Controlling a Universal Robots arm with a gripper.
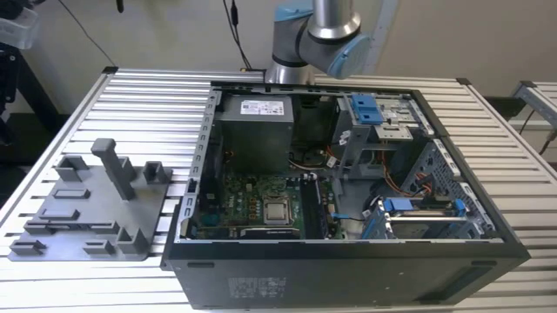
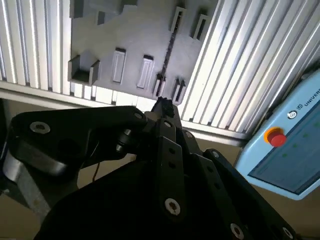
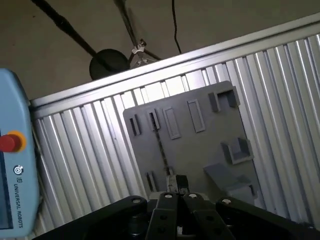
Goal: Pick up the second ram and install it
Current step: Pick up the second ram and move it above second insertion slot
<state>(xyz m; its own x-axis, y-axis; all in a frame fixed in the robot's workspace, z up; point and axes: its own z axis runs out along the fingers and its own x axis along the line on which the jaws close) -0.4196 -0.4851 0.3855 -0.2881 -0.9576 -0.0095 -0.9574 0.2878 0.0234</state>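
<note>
In the first wrist view the second ram [image 3: 160,147] shows edge-on as a thin, dark, straight strip; its chips cannot be made out. It stands on its edge in the grey fixture tray [image 3: 200,145], held between two small end brackets. The tray lies on the slatted metal table [image 1: 139,104], to the exterior view's left of the open computer case [image 1: 348,274]. The arm [image 1: 317,32] rises at the table's far edge, behind the case. The gripper [image 3: 175,183] points down at the tray from high above, its black fingertips pressed together and pinching nothing. The ram is well apart from the fingertips, far below, and runs nearly in line with them.
</note>
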